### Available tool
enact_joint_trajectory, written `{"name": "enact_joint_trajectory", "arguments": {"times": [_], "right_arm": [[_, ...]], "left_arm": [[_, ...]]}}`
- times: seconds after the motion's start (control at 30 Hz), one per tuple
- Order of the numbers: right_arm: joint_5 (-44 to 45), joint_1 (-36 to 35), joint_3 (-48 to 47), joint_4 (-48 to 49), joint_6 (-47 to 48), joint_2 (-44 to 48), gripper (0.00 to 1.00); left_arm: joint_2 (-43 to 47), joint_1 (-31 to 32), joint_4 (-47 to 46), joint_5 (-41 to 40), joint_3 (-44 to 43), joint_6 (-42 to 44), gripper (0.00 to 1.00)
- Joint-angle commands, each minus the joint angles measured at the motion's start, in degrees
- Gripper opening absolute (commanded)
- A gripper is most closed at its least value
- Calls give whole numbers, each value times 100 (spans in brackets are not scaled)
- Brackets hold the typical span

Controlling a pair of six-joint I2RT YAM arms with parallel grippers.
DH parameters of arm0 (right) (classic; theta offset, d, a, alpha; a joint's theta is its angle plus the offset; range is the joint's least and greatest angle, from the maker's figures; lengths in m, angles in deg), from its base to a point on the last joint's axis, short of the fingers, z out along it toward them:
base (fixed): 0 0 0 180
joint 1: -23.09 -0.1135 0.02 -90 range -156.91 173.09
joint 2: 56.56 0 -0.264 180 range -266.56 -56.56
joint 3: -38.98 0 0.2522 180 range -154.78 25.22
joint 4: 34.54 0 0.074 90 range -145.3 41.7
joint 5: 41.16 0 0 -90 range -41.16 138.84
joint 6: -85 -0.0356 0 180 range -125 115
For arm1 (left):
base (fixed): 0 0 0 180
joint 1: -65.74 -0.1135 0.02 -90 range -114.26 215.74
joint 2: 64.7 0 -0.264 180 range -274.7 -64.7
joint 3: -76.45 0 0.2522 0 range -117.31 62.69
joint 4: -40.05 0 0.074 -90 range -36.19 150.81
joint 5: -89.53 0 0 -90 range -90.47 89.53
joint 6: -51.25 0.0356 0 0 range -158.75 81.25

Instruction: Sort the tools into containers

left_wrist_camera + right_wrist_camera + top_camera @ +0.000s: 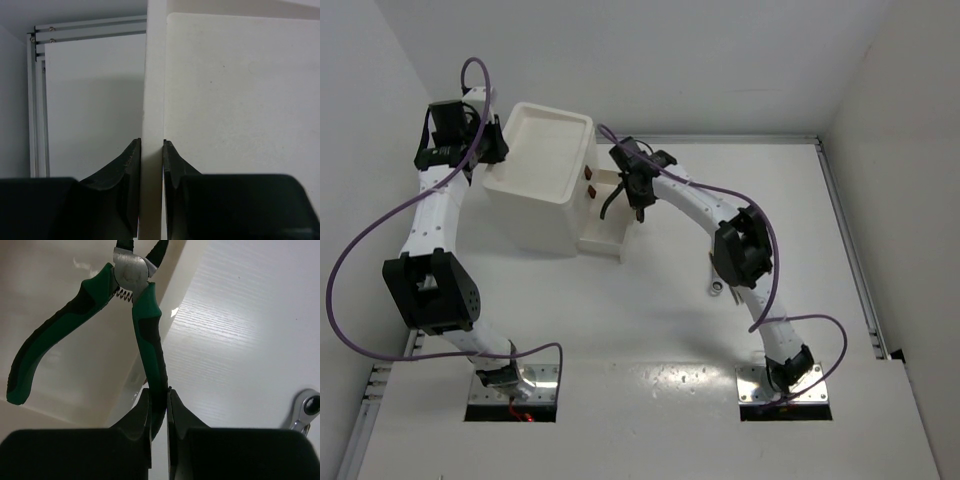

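**A:** What is shown from above?

**B:** The cabinet (535,215) is clamped at its left rim by the left gripper (488,140), which is judged to be a brace against sliding. One drawer (603,235) is pulled out to the right. The pliers (610,203) are hung over it from the right gripper (638,190). A wrench (717,289) lies on the table (650,420), half hidden by the right arm.

**A:** And from the left wrist?

**B:** The fingers (131,165) are pressed onto a thin white wall of the cabinet, one on each side. Bare table is seen to the left, as far as the aluminium frame (40,75).

**A:** From the right wrist?

**B:** One green handle is pinched between the pads, and the other is sprung wide and free. The head is pointed down at the drawer's pale floor, close to its diagonal edge. Room is judged sufficient on the drawer side, though the free handle could be caught on that edge. The wrench is seen at the lower right, well apart.
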Motion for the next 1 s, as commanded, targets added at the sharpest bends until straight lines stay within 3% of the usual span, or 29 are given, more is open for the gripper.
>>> {"name": "enact_joint_trajectory", "arguments": {"times": [0.0,0.33,0.97], "right_arm": [[43,-94,-519,217,-234,37,0],[-185,-392,-1116,436,-348,-437,0],[-730,-559,-1135,753,-910,-947,0]], "left_arm": [[-169,220,799,207,327,-449,0],[-117,220,747,207,379,-449,0],[-169,220,747,312,379,-449,0]]}}
